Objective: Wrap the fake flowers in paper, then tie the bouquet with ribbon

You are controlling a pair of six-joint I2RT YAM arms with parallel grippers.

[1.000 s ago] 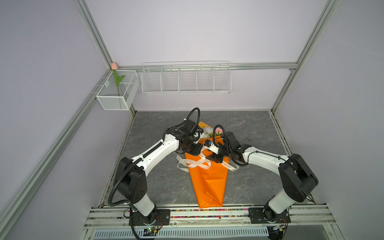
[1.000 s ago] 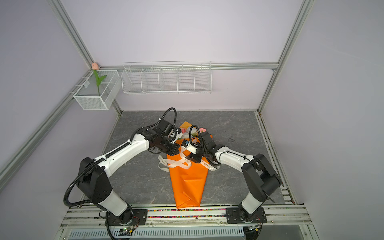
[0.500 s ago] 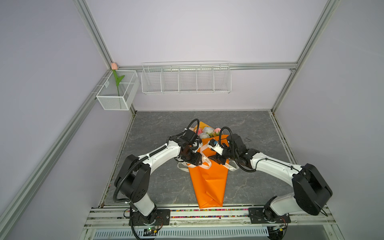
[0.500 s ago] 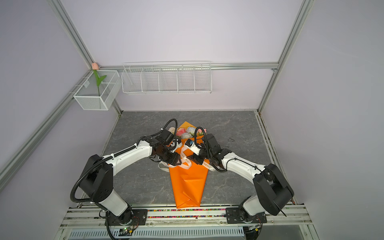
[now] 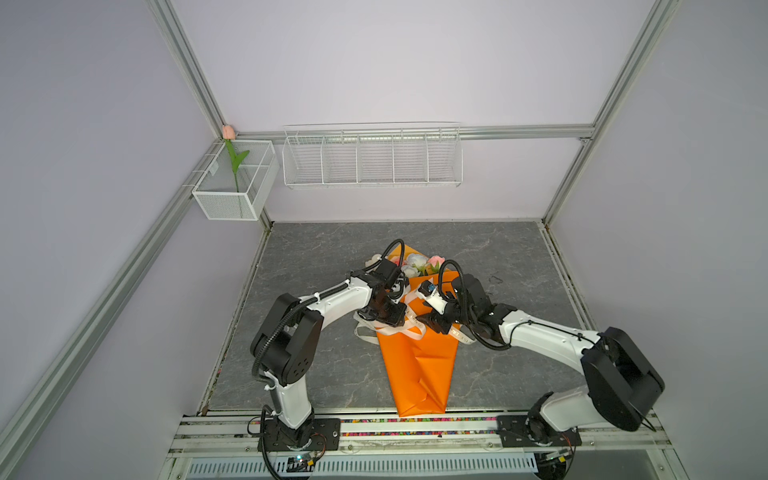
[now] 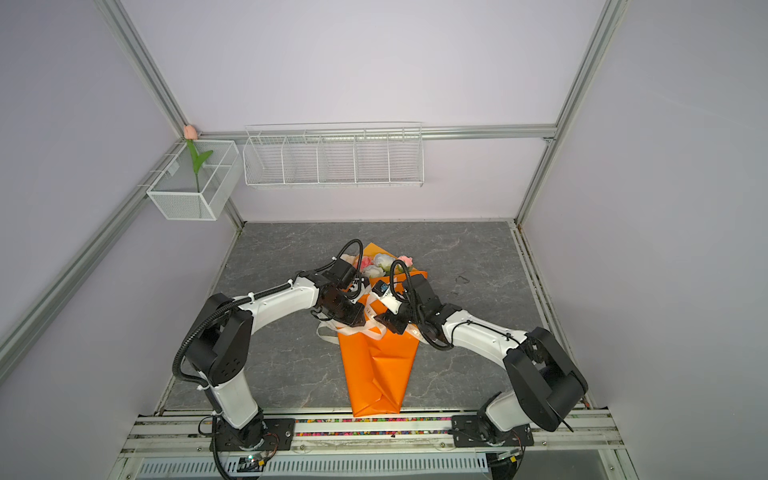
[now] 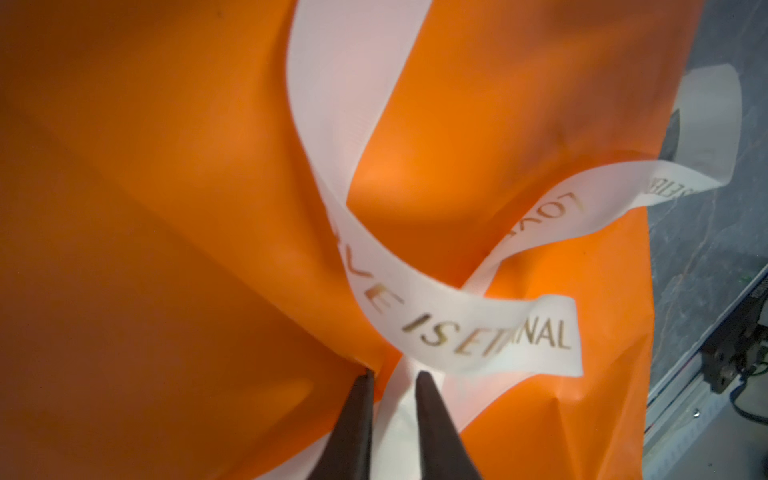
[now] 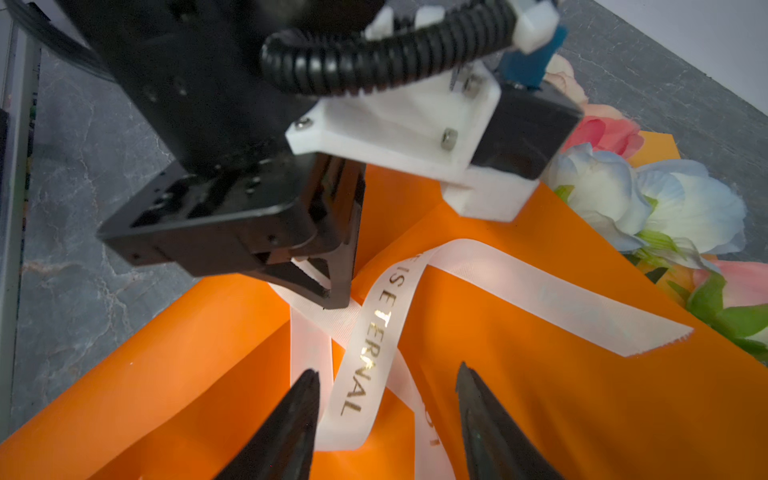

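Observation:
The bouquet of fake flowers (image 5: 417, 263) (image 6: 381, 262) (image 8: 623, 195) lies mid-table in an orange paper cone (image 5: 415, 365) (image 6: 378, 365) (image 7: 166, 208) (image 8: 561, 395). A white printed ribbon (image 5: 374, 332) (image 6: 328, 334) (image 7: 457, 332) (image 8: 374, 340) crosses the cone in loose loops. My left gripper (image 5: 392, 322) (image 6: 353, 320) (image 7: 395, 374) (image 8: 332, 299) is closing around a strand at the crossing. Facing it, my right gripper (image 5: 432, 326) (image 6: 388, 324) (image 8: 386, 370) stands open, with its jaws either side of a ribbon loop.
A single pink tulip (image 5: 228, 133) (image 6: 191, 132) stands in a mesh basket (image 5: 232, 203) (image 6: 183, 205) on the left wall. A wire shelf (image 5: 372, 156) (image 6: 332, 156) hangs on the back wall. The cone's tip reaches the front rail (image 5: 415, 428).
My left gripper has moved down at the ribbon crossing; the right has barely moved. The left one opened and is now closing on the ribbon; the right stayed open.

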